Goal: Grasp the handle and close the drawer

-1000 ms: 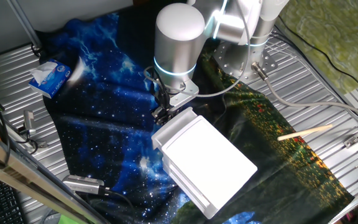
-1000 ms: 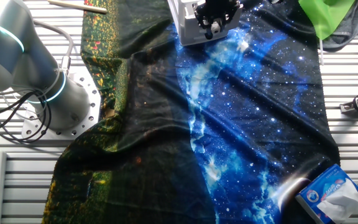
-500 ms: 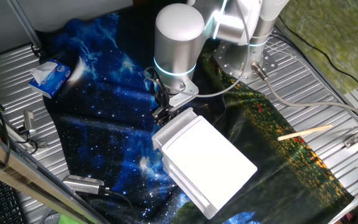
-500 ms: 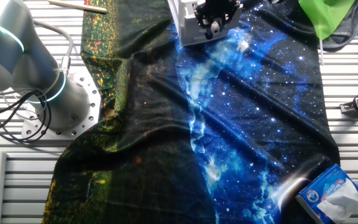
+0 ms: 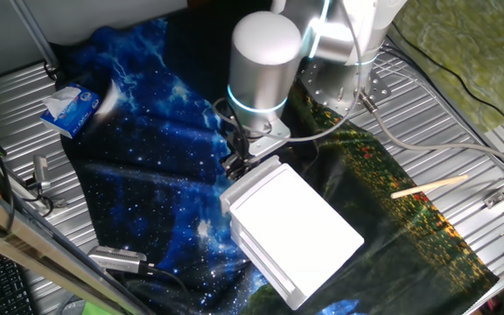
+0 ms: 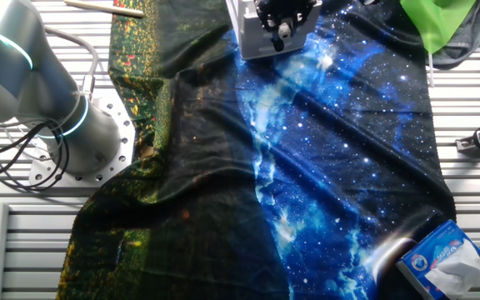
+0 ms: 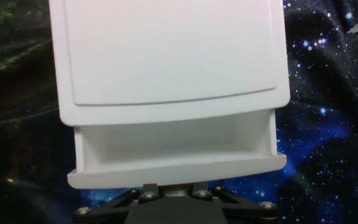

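In one fixed view the arm's silver wrist stood over the front edge of the white cabinet (image 5: pixel 297 229), which sat on the starry blue cloth (image 5: pixel 138 175) covering the desk (image 5: pixel 462 131). The end effector (image 5: pixel 237 164) was down at the cabinet's front, but the wrist hid the knob, so contact could not be confirmed here. A tissue pack (image 5: pixel 71 107) and a wooden stick (image 5: pixel 429 186) lay well apart from the work. In the other fixed view the end effector (image 6: pixel 283 25) appeared as a dark block against the cabinet (image 6: pixel 242 33) at the top edge of frame; too small to tell whether the jaws were spread or pressed together. In the hand view the drawer (image 7: pixel 176 149) was pulled partly out beneath the cabinet top (image 7: pixel 169 56), its front panel just above the end effector (image 7: pixel 169 190). The handle was not visible, apparently hidden between panel and fingers; grip state could not be told. Judged risks: if the knob was only lightly pinched, it could slip out during the push. The cabinet looked light and rested on loose cloth, so a push might slide the whole box backward rather than seat the drawer. An off-axis push might skew the thin tray and jam it.
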